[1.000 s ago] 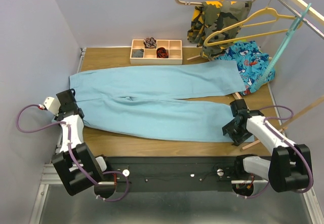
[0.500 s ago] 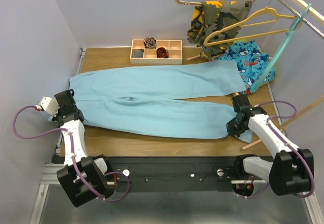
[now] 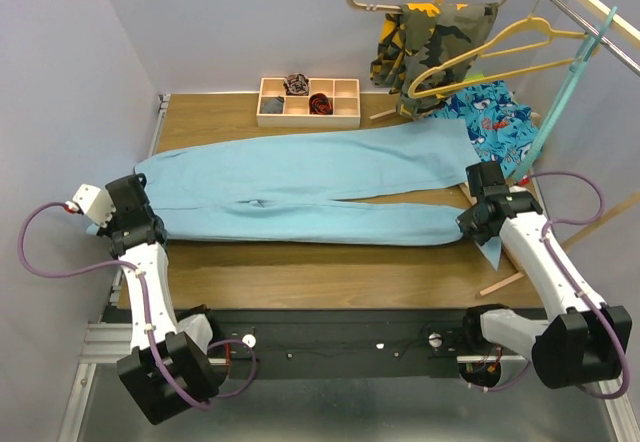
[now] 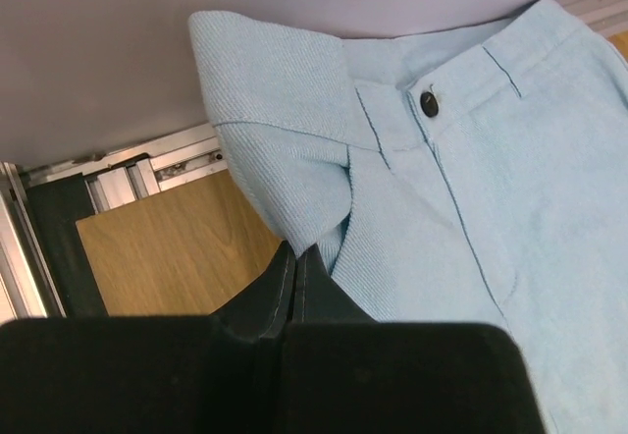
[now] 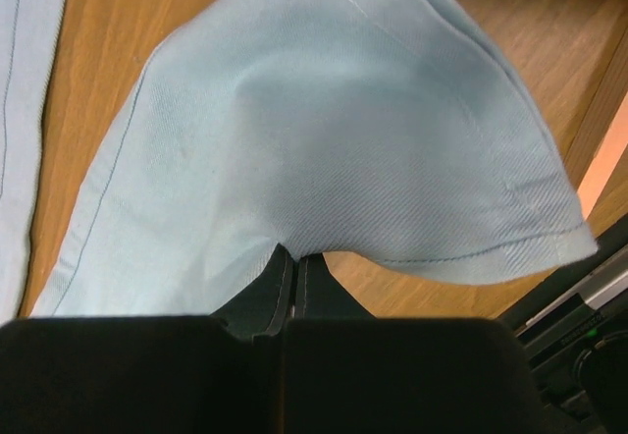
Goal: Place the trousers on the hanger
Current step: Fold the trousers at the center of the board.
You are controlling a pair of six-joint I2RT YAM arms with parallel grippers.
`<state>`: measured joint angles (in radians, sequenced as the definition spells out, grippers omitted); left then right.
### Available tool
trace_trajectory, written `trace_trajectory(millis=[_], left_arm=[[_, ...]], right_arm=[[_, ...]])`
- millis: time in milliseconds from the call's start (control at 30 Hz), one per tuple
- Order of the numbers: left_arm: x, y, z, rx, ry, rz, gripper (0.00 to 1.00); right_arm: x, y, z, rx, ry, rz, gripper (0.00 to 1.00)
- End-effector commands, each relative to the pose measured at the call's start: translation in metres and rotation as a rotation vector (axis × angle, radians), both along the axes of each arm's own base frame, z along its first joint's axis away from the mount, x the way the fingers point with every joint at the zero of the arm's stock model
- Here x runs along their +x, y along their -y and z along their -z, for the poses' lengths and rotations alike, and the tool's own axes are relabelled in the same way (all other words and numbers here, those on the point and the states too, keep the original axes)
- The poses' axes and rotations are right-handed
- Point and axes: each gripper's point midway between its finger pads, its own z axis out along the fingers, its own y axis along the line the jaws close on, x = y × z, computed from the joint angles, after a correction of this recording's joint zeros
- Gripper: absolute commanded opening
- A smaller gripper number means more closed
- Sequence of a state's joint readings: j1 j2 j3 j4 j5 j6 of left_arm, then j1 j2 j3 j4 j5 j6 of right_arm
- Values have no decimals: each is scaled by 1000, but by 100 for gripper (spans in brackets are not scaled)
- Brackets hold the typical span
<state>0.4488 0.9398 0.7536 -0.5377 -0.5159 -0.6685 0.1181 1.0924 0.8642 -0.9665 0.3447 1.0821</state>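
Trousers (image 3: 310,184) are spread L-to-R across the table (image 3: 300,274), waist at left, leg ends at right. Waistband corner is pinched betw. the closed fingers of the left gripper (image 4: 294,255), with cloth bunched up above the tips and the waist button just beside. Near leg's hem is clamped by the right gripper (image 5: 294,257), fingers closed on it, hem raised off the wood. Hanger (image 3: 565,92) is hung at far right, apart from both grippers, lower end by the shark-print cloth (image 3: 490,122).
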Motion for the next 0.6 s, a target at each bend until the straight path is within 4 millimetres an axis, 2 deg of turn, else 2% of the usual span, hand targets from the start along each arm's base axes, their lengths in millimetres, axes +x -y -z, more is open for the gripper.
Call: trace_trajectory(millis=[0, 233, 467, 533, 567], left_arm=[[3, -29, -46, 198, 38, -70, 0], [28, -24, -54, 225, 54, 19, 0], [69, -10, -67, 225, 120, 158, 0], [80, -8, -70, 227, 132, 188, 0], [84, -7, -70, 227, 135, 197, 0]], right_arm=[[21, 55, -24, -302, 17, 51, 1], [53, 50, -18, -315, 30, -42, 1], [86, 43, -8, -310, 16, -105, 1], [99, 40, -12, -309, 35, -124, 1], [103, 40, -5, -313, 12, -134, 1]])
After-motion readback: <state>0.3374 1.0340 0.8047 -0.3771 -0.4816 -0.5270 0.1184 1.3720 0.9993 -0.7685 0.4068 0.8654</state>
